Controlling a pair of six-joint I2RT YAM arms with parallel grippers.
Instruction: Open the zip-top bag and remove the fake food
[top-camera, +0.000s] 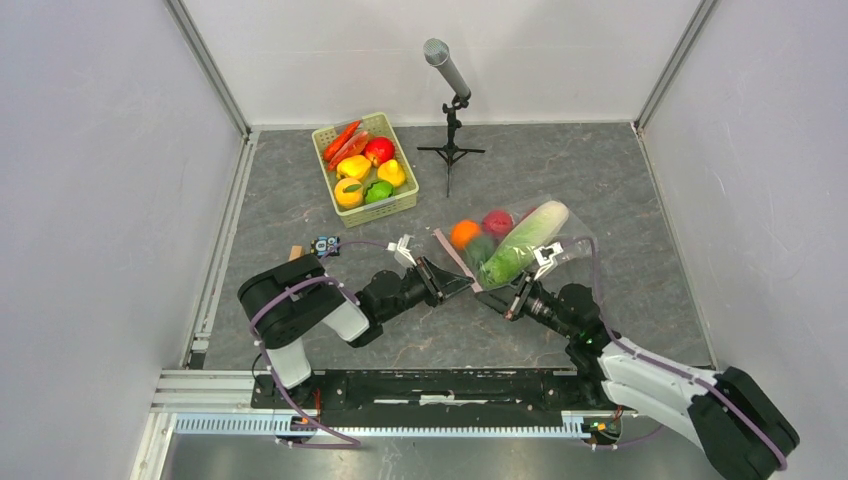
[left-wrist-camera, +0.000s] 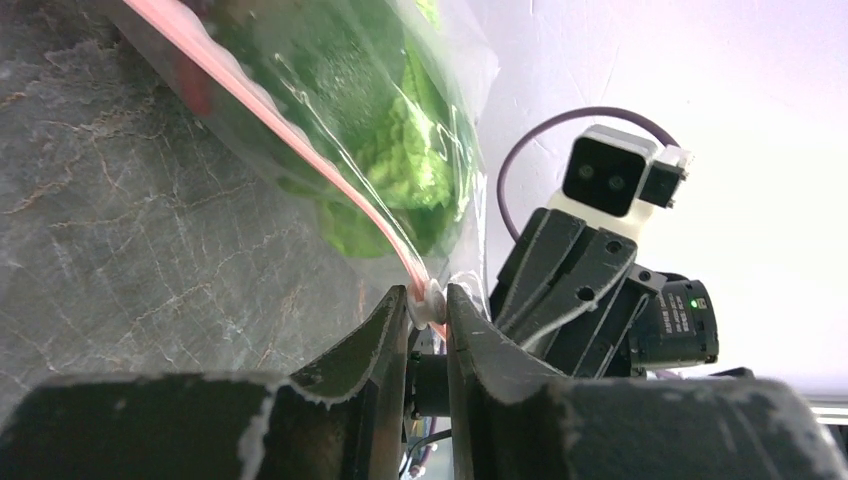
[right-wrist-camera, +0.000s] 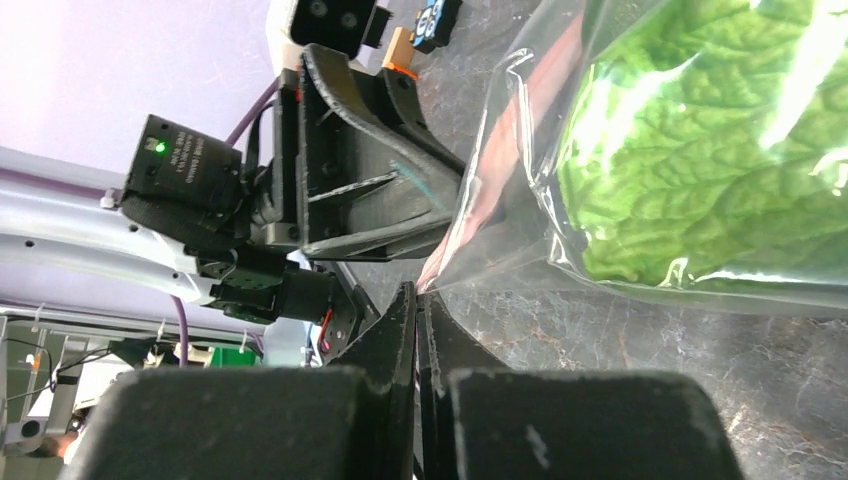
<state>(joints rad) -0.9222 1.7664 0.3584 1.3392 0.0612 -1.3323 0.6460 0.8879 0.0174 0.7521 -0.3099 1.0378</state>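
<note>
The zip-top bag lies on the grey table right of centre, its pale pink zip strip on the near left edge. Inside are a round orange, a red piece, a dark green fruit and a long white-and-green cabbage. My left gripper is slightly open around the white zip slider at the strip's near end. My right gripper is shut on the bag's near corner. The cabbage's green leaves fill the upper right of the right wrist view.
A green lattice basket with yellow peppers, red and green toy produce stands at the back left. A microphone on a small black tripod stands at the back centre. White walls close in the sides and back.
</note>
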